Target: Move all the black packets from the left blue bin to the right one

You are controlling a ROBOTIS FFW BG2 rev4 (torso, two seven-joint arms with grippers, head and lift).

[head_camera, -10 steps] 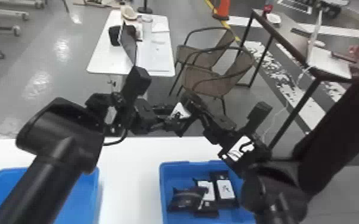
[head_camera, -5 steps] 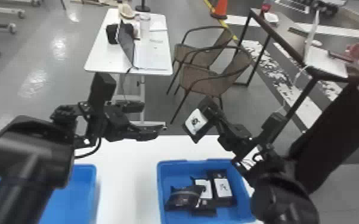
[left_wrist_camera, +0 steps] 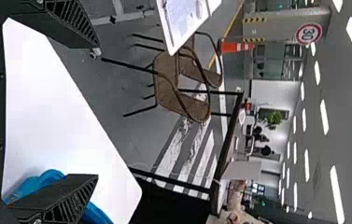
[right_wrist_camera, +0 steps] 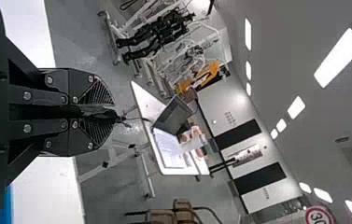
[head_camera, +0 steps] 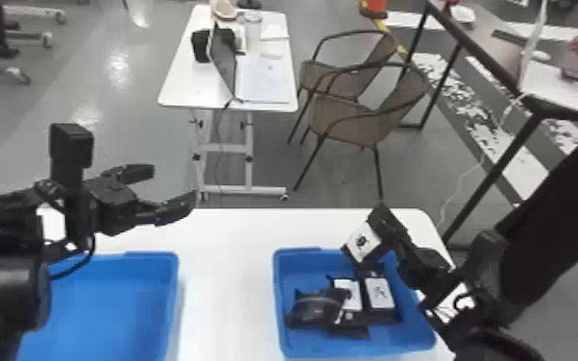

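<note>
In the head view my left gripper point(head_camera: 174, 183) is open, above and beyond the left blue bin point(head_camera: 174, 271). Its two fingers stand wide apart around nothing in the left wrist view, where the left gripper point(left_wrist_camera: 98, 112) shows again. Over the far edge of the right blue bin point(head_camera: 279, 293), my right gripper point(head_camera: 385, 228) holds a black packet with a white label point(head_camera: 361, 242). In the right wrist view the right gripper point(right_wrist_camera: 110, 114) is closed on the packet's thin edge point(right_wrist_camera: 87, 111). Several black packets point(head_camera: 317, 307) lie bunched inside the right bin, some partly covering others.
Both bins rest on a white table point(head_camera: 228, 288), with a strip of tabletop between them. Past its far edge are brown chairs point(head_camera: 350, 115) and a small table with a laptop point(head_camera: 177, 91). A dark-framed table point(head_camera: 504, 158) stands at the right.
The grippers were close together at the packet. My left one has let go and moved left, its fingers now apart; my right one has carried the packet right and down to the right bin.
</note>
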